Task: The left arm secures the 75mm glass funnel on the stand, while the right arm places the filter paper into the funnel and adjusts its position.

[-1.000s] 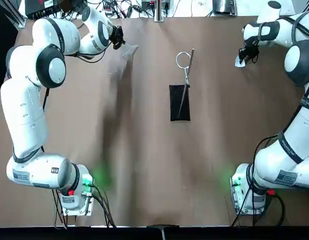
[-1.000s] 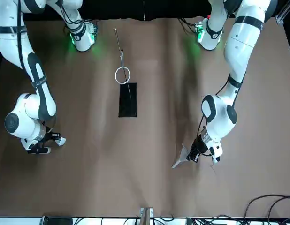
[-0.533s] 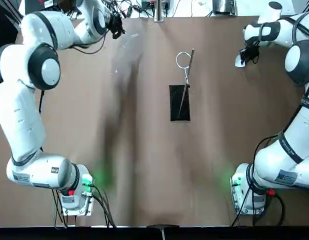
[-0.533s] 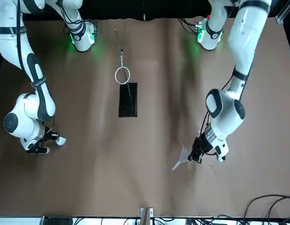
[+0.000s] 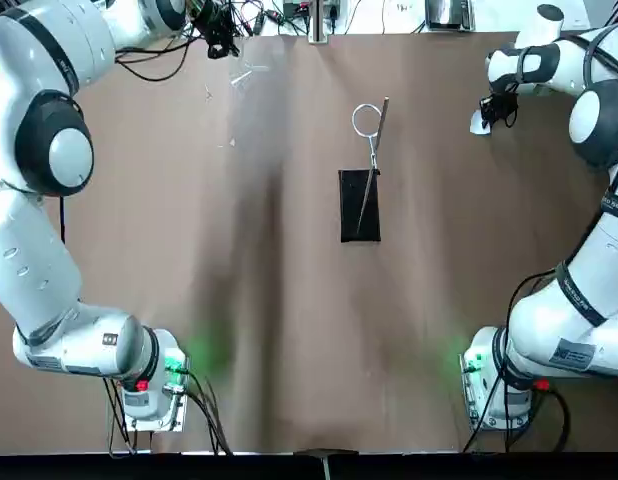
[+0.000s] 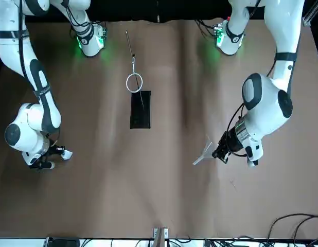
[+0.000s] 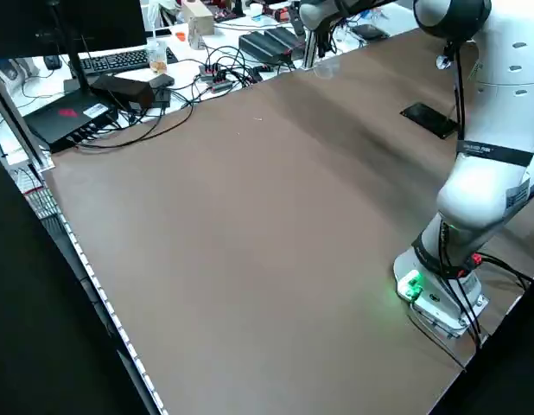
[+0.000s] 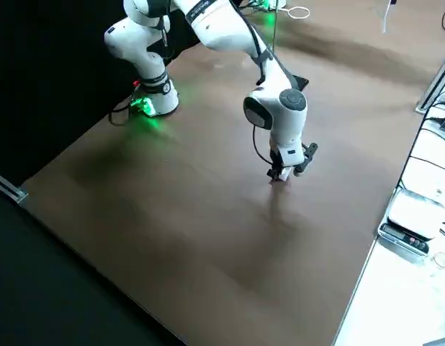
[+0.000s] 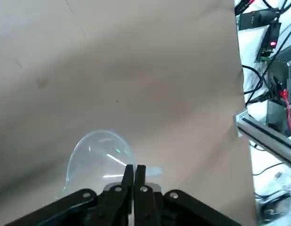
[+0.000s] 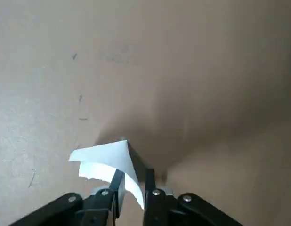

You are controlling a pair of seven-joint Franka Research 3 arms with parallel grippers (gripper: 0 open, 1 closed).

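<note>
My left gripper (image 5: 221,45) hangs above the table's far left part, shut on the clear 75mm glass funnel (image 5: 244,74). From the front, the left gripper (image 6: 221,153) holds the funnel (image 6: 202,154) with the stem pointing away from it. In the left wrist view the funnel's bowl (image 9: 101,155) lies just beyond the closed fingers. The stand's black base (image 5: 359,205) sits mid-table, its wire ring (image 5: 366,120) bare. At the far right my right gripper (image 5: 494,110) stays low, shut on the white filter paper (image 5: 478,122), whose folded cone (image 10: 110,162) shows at its fingertips.
Cables and electronics (image 5: 289,15) line the far edge of the table. A keyboard and boxes (image 7: 120,65) sit beyond the left side, and a small scale (image 8: 410,220) stands off the right side. Brown tabletop (image 5: 289,320) stretches between the arm bases.
My left gripper has risen from the table with the funnel in it and drifted toward the far edge. The right gripper and the filter paper have stayed put.
</note>
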